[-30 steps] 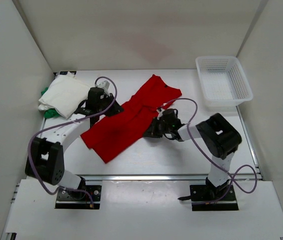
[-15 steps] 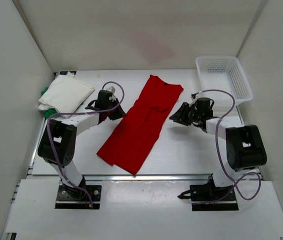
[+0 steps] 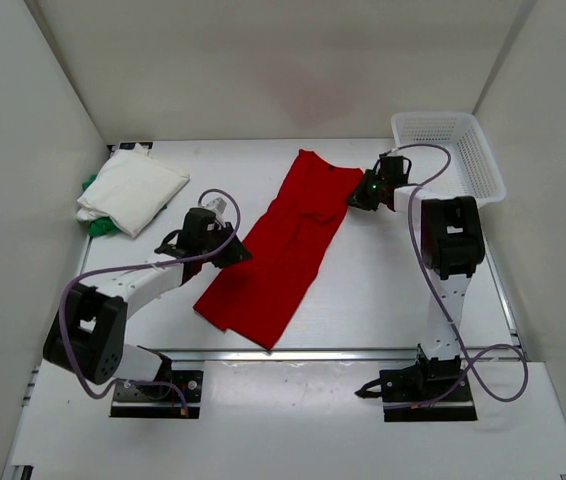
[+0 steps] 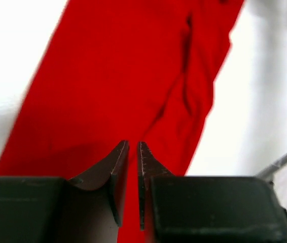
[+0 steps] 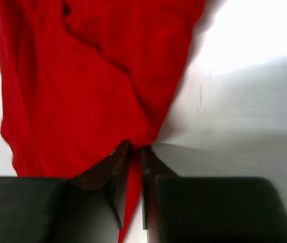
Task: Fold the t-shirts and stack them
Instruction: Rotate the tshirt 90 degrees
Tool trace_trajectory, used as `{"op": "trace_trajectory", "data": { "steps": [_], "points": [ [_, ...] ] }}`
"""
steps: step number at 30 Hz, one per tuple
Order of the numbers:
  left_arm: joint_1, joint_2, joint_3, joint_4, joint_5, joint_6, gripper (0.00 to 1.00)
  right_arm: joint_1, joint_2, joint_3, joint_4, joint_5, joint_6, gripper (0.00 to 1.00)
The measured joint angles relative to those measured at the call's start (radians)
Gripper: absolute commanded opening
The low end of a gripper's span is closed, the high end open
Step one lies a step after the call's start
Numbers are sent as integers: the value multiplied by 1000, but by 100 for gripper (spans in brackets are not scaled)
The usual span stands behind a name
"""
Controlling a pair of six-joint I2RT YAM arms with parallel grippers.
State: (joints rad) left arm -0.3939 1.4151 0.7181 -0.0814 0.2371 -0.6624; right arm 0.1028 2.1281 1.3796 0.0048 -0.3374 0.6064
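The red t-shirt (image 3: 283, 245) lies as a long narrow strip, running diagonally from the back middle of the table to the front. My left gripper (image 3: 235, 252) is at its left edge, about halfway along. In the left wrist view its jaws (image 4: 132, 144) stand almost together, with red cloth (image 4: 123, 76) filling the slit. My right gripper (image 3: 361, 193) is at the shirt's far right corner. There the cloth (image 5: 72, 91) draws to a point between the nearly shut jaws (image 5: 135, 148). The folded white t-shirt (image 3: 133, 188) rests on the green t-shirt (image 3: 98, 228) at the back left.
A white mesh basket (image 3: 433, 117) stands at the back right corner, just beyond the right gripper. White walls enclose the table on three sides. The right arm's cable loops over the table near the basket.
The red shirt swung round, its front end moving to the right. My right gripper let go, moved back to the far right corner and closed there. My left gripper slid forward along the left edge.
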Motion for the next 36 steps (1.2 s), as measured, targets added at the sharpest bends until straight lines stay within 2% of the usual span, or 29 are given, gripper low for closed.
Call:
{"op": "trace_trajectory", "data": {
  "steps": [1, 2, 4, 5, 6, 7, 10, 12, 13, 15, 16, 17, 19, 22, 23, 24, 26, 29, 31, 34, 36],
  "points": [
    [0, -18, -6, 0, 11, 0, 25, 1, 23, 37, -23, 0, -1, 3],
    [6, -38, -17, 1, 22, -1, 25, 2, 57, 85, -51, -3, 2, 4],
    [32, -72, -37, 5, 43, -9, 26, 6, 137, 216, -102, -22, 3, 24],
    [52, -85, -46, 6, 61, -14, 25, 11, 191, 310, -124, -34, 5, 32],
    [76, -96, -53, 7, 81, -19, 25, 18, 246, 414, -148, -42, 0, 46],
    [96, -98, -57, 6, 95, -24, 26, 27, 307, 530, -176, -42, -5, 53],
    [138, -97, -57, -14, 109, -24, 34, 55, 446, 833, -299, -33, -51, 57],
    [133, -98, -58, -20, 110, -24, 47, 68, 484, 970, -417, -16, -92, 57],
    [127, -99, -59, -19, 113, -26, 65, 75, 486, 1007, -468, -10, -114, 56],
    [114, -105, -68, -15, 118, -23, 91, 90, 461, 1050, -573, 1, -167, 53],
    [113, -106, -75, -14, 120, -21, 98, 96, 438, 1045, -610, 6, -190, 51],
    [111, -110, -87, -10, 120, -26, 99, 109, 399, 1020, -647, 15, -216, 50],
    [121, -129, -122, -11, 116, -30, 99, 126, 269, 855, -646, 37, -255, 48],
    [141, -167, -167, -27, 87, -15, 99, 163, -83, 354, -513, 45, -264, 47],
    [145, -179, -172, -31, 79, -12, 84, 175, -224, 174, -465, 36, -253, 44],
    [150, -195, -177, -32, 70, -11, 62, 191, -367, 2, -417, 17, -239, 43],
    [159, -226, -182, -32, 51, -10, 42, 220, -602, -230, -348, -10, -214, 40],
    [169, -250, -182, -49, 16, 11, 42, 277, -835, -489, -183, -34, -166, 41],
    [175, -247, -186, -76, -10, 23, 50, 339, -913, -663, -73, -53, -119, 42],
    [177, -242, -214, -108, -26, 33, 59, 441, -920, -878, 21, -71, -33, 46],
    [167, -241, -243, -134, -36, 40, 61, 499, -909, -974, 34, -73, 22, 47]
  ]
}}
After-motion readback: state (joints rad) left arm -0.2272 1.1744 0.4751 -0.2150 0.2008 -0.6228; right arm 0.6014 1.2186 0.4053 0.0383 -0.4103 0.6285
